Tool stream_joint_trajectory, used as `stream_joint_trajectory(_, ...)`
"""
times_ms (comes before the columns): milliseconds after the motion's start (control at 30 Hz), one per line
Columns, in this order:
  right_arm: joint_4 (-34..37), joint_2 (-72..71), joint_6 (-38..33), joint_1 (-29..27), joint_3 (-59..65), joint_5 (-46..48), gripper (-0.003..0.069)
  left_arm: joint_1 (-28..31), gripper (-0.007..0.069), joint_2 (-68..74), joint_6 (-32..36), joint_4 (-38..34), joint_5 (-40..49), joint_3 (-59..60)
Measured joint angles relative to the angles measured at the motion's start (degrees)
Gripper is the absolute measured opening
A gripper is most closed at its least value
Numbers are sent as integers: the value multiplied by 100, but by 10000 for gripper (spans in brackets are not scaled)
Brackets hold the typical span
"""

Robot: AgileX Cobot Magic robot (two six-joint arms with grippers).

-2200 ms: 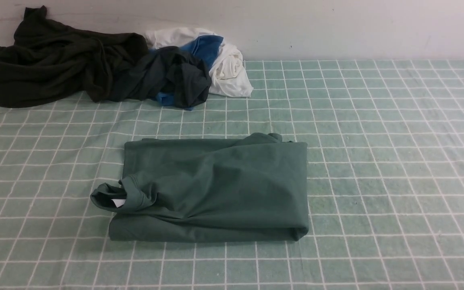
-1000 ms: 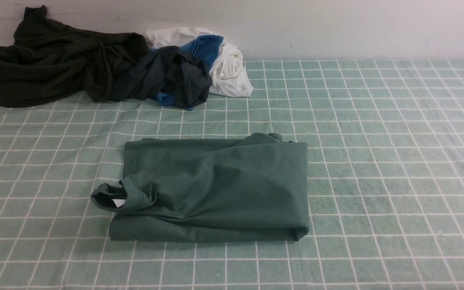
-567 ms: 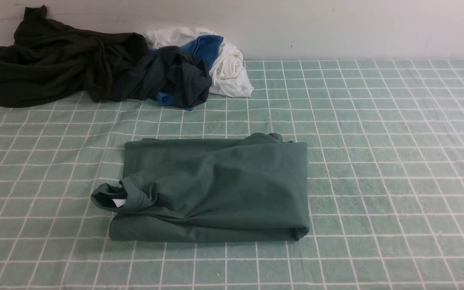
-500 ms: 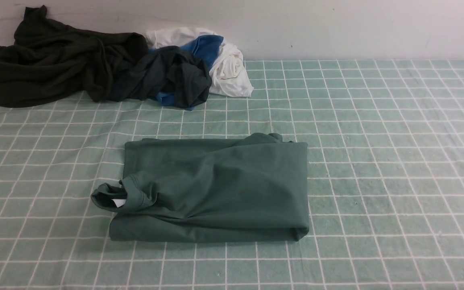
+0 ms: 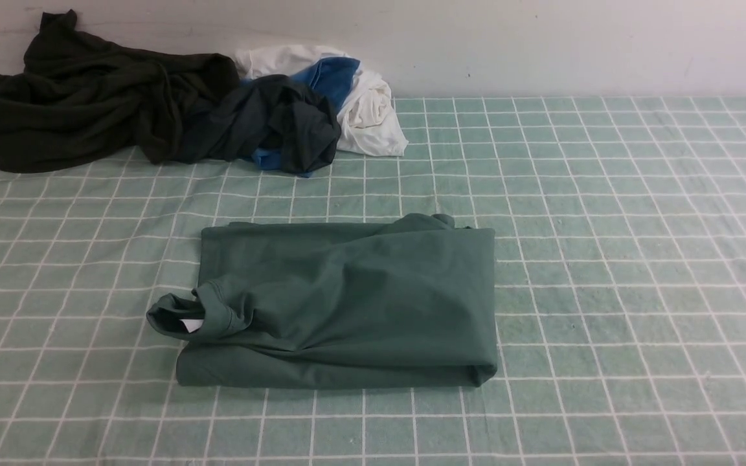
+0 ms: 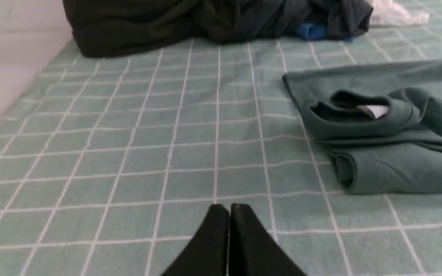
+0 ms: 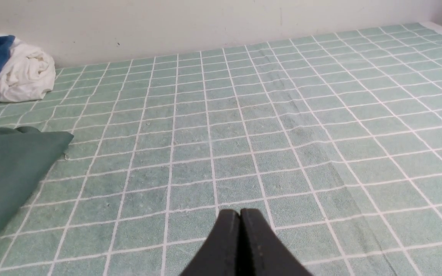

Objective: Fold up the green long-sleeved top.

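Front view overlooks the green top point(image 5: 347, 304); low wrist views share it.

Top point(image 5: 347, 304): muted sage green, plain, with a white tag point(image 5: 190, 325) inside the collar. Tabletop point(image 5: 606, 226) cloth: pale mint green with a white grid. Heap at the back: very dark olive-black garment point(image 5: 75, 97), dark slate-grey garment point(image 5: 282, 126) with bright blue patches, white garment point(image 5: 366, 113). Wall point(image 5: 541, 45): off-white. Both grippers, left point(image 6: 229, 209) and right point(image 7: 240, 214), are black.
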Motion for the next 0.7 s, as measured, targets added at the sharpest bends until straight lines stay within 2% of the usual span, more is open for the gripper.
stream_joint_trajectory(700, -5, 0, 0, 0, 0, 0, -14, 0, -3, 0, 5, -71, 57, -12)
